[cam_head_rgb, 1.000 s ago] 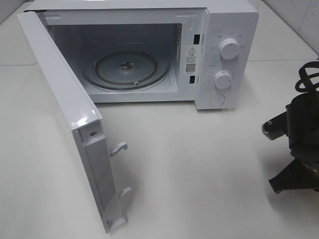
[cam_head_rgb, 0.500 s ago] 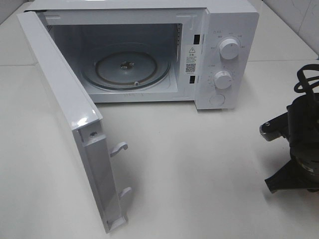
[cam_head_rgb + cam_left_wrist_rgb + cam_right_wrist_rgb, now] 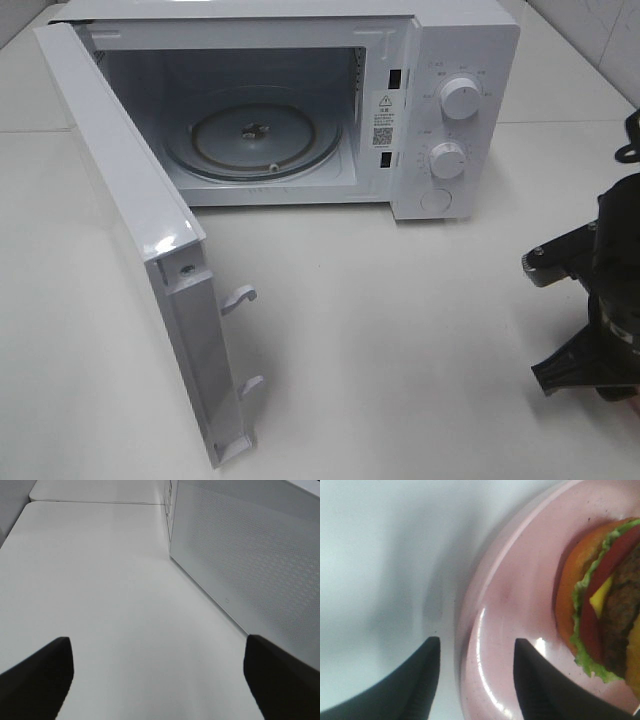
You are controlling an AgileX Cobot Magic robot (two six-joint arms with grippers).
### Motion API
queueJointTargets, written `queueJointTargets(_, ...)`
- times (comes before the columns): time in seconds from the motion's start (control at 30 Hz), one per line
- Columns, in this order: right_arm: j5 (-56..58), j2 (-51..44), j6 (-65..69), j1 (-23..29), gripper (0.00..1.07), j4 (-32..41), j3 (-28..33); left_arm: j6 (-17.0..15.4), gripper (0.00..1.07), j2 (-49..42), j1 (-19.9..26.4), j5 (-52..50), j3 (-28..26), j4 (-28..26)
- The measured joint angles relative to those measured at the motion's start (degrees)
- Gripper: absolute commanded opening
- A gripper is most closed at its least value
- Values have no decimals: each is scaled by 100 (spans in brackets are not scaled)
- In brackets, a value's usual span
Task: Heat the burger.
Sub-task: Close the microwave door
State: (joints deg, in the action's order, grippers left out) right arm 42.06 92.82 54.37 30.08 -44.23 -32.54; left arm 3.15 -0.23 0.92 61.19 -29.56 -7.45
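Note:
The burger, with orange-brown bun, dark patty, yellow cheese, red tomato and green lettuce, lies on a round pink plate in the right wrist view. My right gripper is open, and its two fingers straddle the plate's rim, one over the plate and one over the table. In the exterior high view only the right arm shows, at the right edge; the burger is out of view there, and only a sliver of the plate shows. My left gripper is open and empty above bare table.
A white microwave stands at the back with its door swung wide open towards the front left. Its glass turntable carries nothing. The door's outer face is next to my left gripper.
My right arm has shifted towards the front and slightly right in the exterior high view. The microwave and its door have not moved.

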Motion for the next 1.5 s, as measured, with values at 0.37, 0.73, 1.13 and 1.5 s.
queueJointTargets(0.37,-258,-1994,-2091,0,74,1272,6,0,84,0,0,0,0,0)
queueJointTargets(0.73,183,-3398,-4343,0,86,3157,6,0,84,0,0,0,0,0)
queueJointTargets(1.13,1318,-5128,-4905,0,83,3558,6,0,84,0,0,0,0,0)
queueJointTargets(1.5,1971,-6623,-4905,0,80,3661,6,0,84,0,0,0,0,0)
